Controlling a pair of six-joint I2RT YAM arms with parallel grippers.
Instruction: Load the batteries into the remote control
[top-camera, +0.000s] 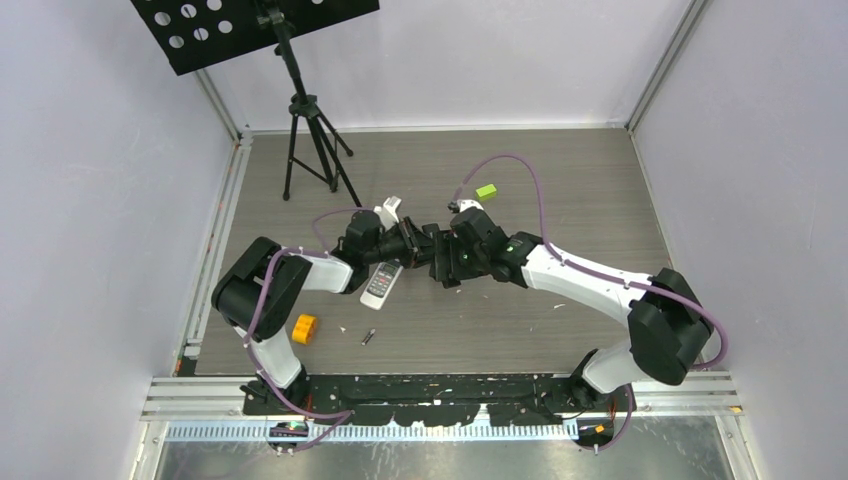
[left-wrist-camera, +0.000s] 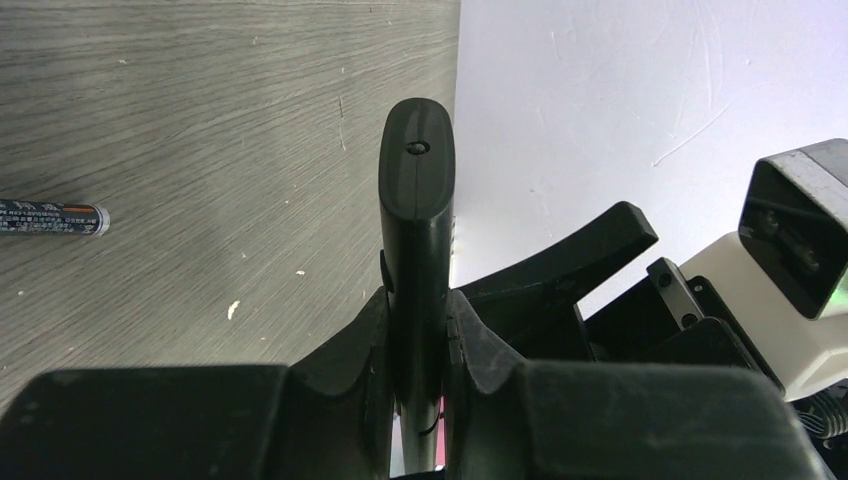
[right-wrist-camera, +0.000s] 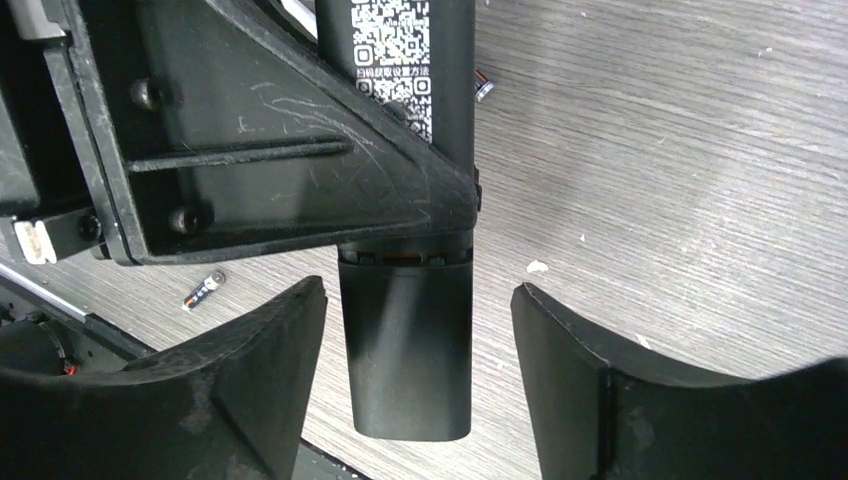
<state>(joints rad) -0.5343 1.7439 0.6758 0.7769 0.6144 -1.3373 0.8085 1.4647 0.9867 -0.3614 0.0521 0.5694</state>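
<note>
Left hand: clamped on black remote. Right hand: wide apart, astride remote's end. Desk: two batteries, at 8 and 1 o'clock of remote.

Both arms fold inward, so the hands meet nose to nose mid-worktop. The left hand is clamped tight on a black remote, and the right hand is spread wide, a finger either side of it.
</note>
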